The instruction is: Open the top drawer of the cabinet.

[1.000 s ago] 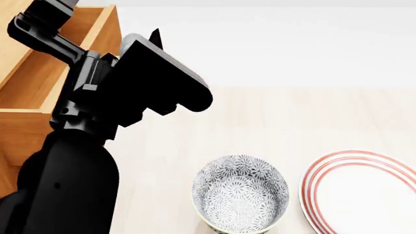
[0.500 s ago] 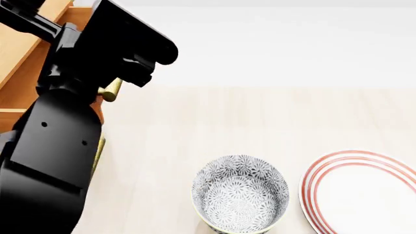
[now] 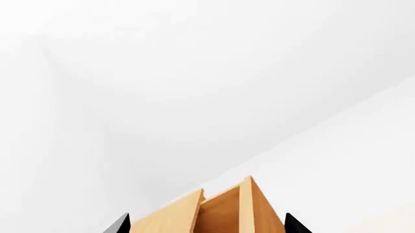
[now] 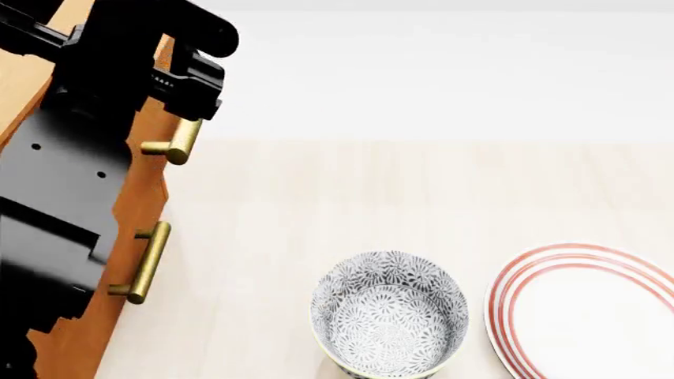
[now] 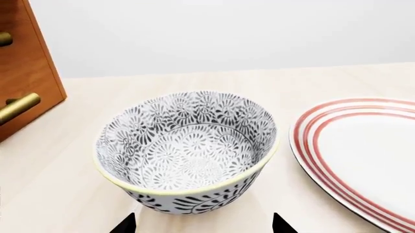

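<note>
The orange-brown cabinet (image 4: 132, 213) stands at the left of the head view, mostly behind my black left arm (image 4: 74, 158). Two brass bar handles (image 4: 174, 142) (image 4: 142, 264) show on its front. The top drawer (image 3: 220, 213) shows in the left wrist view as an open-topped wooden box with a lighter wall, beyond my left gripper (image 3: 207, 225), whose jaws stand wide apart and touch nothing. My right gripper (image 5: 202, 225) is open and empty, just in front of the patterned bowl (image 5: 188, 150). The cabinet's corner (image 5: 26, 63) shows there too.
A black-and-white patterned bowl (image 4: 390, 320) stands on the pale wooden table (image 4: 421, 189) at the front middle. A white plate with red rings (image 4: 589, 308) lies to its right and also shows in the right wrist view (image 5: 363, 155). A white wall lies behind.
My left arm has swung left and up over the cabinet, uncovering the two brass handles. The open drawer box seen a second ago is now behind the arm. Bowl and plate have not moved.
</note>
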